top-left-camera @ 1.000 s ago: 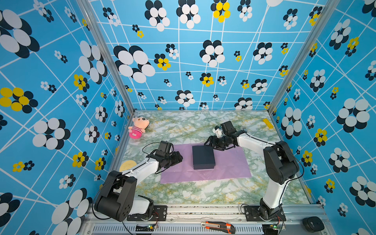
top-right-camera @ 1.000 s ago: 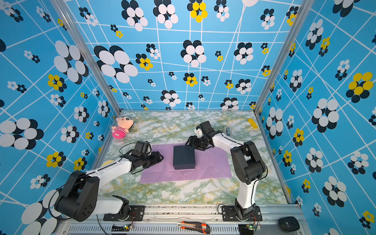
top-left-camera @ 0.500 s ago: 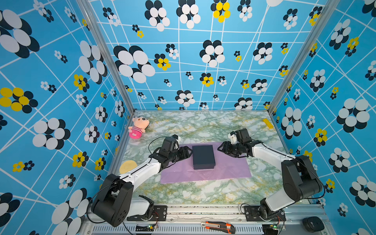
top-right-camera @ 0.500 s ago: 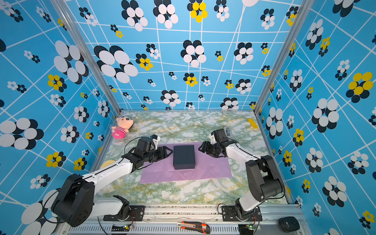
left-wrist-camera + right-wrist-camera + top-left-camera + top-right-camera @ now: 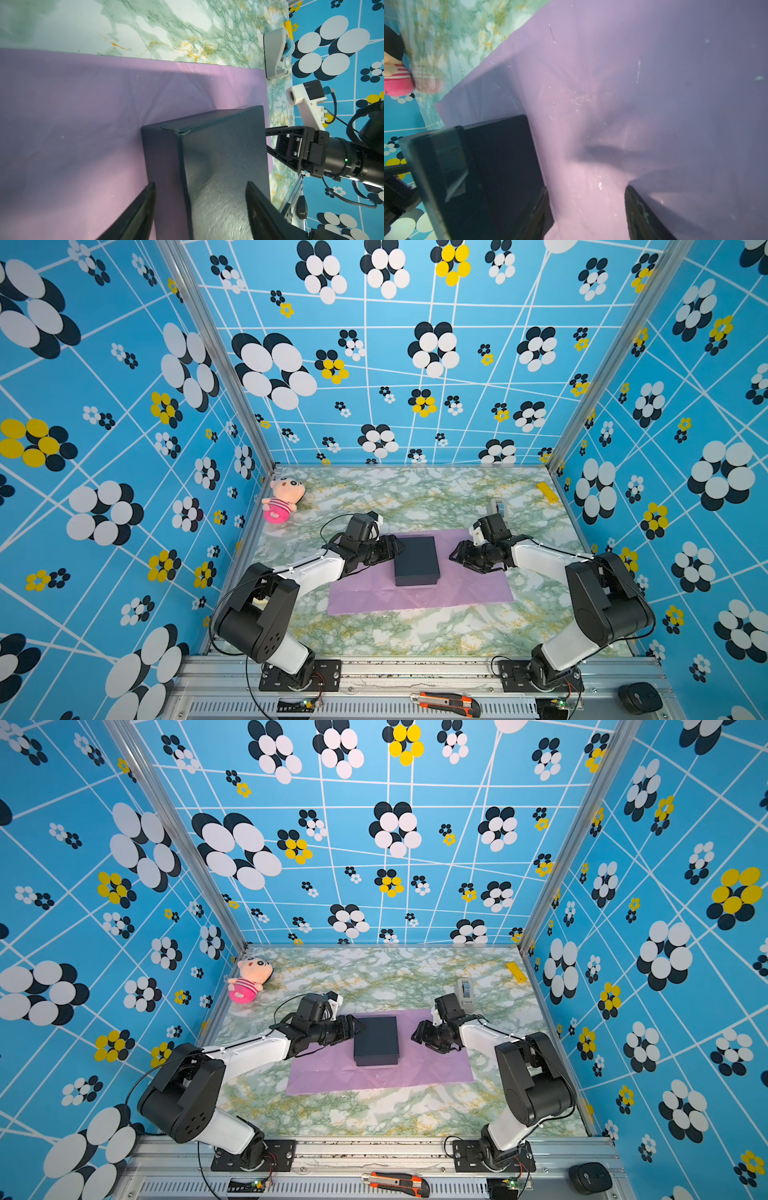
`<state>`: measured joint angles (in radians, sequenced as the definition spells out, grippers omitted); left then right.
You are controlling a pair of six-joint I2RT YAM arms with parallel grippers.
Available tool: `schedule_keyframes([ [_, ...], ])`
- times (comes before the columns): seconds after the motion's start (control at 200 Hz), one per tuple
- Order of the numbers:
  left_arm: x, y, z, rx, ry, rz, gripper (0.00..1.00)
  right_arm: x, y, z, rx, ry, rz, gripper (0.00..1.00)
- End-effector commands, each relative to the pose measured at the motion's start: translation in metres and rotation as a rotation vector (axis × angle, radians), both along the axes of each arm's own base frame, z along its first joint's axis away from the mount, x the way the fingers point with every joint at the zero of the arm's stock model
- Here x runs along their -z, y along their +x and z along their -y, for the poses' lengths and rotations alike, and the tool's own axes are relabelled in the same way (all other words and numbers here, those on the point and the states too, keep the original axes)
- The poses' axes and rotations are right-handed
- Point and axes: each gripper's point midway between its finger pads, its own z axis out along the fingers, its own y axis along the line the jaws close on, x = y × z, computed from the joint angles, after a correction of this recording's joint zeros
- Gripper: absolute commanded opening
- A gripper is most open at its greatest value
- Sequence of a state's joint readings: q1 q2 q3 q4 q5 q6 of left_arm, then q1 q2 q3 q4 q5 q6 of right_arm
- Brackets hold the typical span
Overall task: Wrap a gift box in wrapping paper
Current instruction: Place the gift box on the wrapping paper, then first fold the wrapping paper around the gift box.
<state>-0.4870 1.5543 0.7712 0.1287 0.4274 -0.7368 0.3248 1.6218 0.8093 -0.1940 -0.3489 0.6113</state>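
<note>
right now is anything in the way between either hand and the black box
Nothing visible. The left hand is at the gift box, open jaws straddling one edge. Only bare wrapping paper lies between the right hand and the box's other side.

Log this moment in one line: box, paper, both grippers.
box: on paper, unwrapped | paper: spread on table | left gripper: open, at box edge | right gripper: open, low over paper
</note>
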Motion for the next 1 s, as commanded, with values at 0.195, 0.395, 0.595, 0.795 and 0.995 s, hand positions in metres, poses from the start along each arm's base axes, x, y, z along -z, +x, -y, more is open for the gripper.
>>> schedule_keyframes([
  [0.195, -0.005, 0.006, 0.019, 0.070, -0.013, 0.025, 0.69, 0.017, -0.009, 0.009, 0.016, -0.041, -0.039, 0.60],
  [0.395, -0.005, 0.003, 0.020, 0.090, -0.010, 0.021, 0.68, 0.012, -0.006, 0.007, 0.014, -0.031, -0.026, 0.60],
  [0.595, -0.004, 0.002, 0.022, 0.094, -0.011, 0.014, 0.68, 0.008, -0.003, 0.006, 0.014, -0.026, -0.011, 0.60],
  [0.795, -0.005, -0.001, 0.022, 0.101, -0.011, 0.012, 0.68, 0.003, 0.000, 0.004, 0.012, -0.019, 0.002, 0.60],
  [0.995, -0.006, 0.000, 0.017, 0.082, 0.014, 0.017, 0.69, -0.011, 0.005, 0.001, 0.010, -0.003, 0.036, 0.65],
])
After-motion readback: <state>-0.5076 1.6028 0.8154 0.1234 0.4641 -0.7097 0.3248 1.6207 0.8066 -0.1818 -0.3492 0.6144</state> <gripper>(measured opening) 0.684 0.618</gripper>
